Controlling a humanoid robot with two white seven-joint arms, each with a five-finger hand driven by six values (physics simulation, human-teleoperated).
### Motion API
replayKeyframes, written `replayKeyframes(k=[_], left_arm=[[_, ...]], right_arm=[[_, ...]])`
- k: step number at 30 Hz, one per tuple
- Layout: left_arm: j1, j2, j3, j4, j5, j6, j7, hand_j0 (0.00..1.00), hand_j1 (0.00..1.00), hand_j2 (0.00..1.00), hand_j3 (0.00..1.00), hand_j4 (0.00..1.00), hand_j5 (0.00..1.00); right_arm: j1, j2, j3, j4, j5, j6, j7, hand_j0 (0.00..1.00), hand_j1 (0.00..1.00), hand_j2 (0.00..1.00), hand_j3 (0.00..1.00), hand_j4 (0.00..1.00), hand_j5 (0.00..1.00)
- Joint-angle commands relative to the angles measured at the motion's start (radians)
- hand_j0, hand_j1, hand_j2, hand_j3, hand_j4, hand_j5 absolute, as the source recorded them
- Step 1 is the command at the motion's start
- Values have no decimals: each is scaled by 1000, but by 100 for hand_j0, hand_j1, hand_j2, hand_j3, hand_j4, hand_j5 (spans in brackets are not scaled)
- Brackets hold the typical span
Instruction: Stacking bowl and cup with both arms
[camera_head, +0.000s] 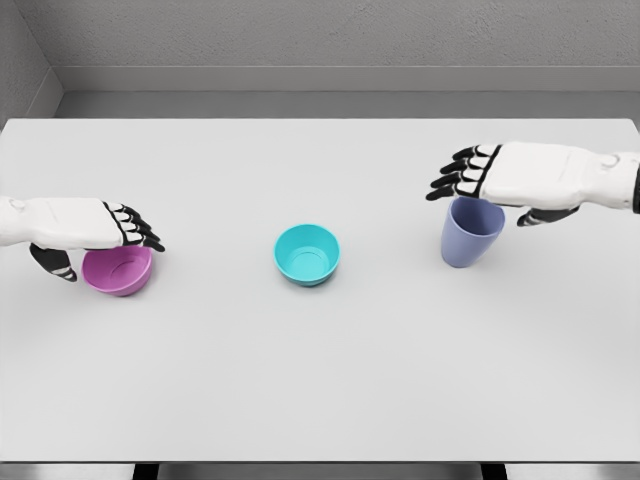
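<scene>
A magenta bowl (120, 272) sits at the table's left. My left hand (110, 240) lies flat over its rim, fingers straight and spread, the thumb (56, 263) hanging down left of the bowl. A teal bowl (307, 254) stands alone in the middle. At the right is a lavender-blue cup (468, 238), mouth up. My right hand (484, 198) hovers over the cup's mouth with its fingers stretched out and its thumb (542, 215) to the cup's right. Both rims are partly hidden, so I cannot tell whether either hand touches.
The white table (320, 380) fills the view, with its front edge at the bottom. A grey wall runs behind its far edge.
</scene>
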Motion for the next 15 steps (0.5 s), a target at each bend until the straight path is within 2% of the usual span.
replayKeyframes(k=[1,8,15], left_arm=[[2,-1,-6,1,4,2,-1,100,100,100,100,100,100],[2,-5,-12,2,4,2,-1,100,100,100,100,100,100],[2,-37,-12,45,4,2,-1,100,100,100,100,100,100]], right_arm=[[0,1,7,-1,3,3,0,100,100,100,100,100,100],[2,14,7,8,27,3,0,100,100,100,100,100,100],[11,21,13,19,47,3,0,100,100,100,100,100,100]])
